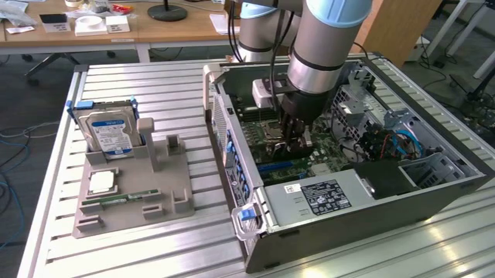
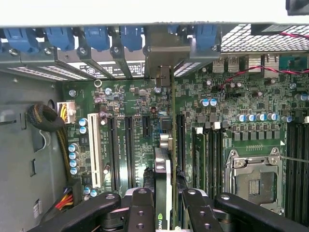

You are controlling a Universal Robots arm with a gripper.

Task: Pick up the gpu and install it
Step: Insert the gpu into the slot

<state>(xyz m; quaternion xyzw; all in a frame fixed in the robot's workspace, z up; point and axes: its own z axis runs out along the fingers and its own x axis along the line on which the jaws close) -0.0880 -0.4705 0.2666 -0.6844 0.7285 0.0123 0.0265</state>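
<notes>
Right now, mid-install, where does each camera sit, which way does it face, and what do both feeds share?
Exterior view: off the arm, raised, looking down on the open computer case, the parts holder with the hard drive, and the robot arm.
Wrist view: on the wrist, looking down past the gripper at the motherboard; the jaws are shut on the gpu.
Shared: the gripper, the motherboard and the CPU socket.

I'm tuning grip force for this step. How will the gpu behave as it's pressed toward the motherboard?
Probably stiff: the gpu stands edge-on between the gripper fingers without visible bending. Likely light, being thin. Probably fragile, given its circuit board and the motherboard's dense small parts.
</notes>
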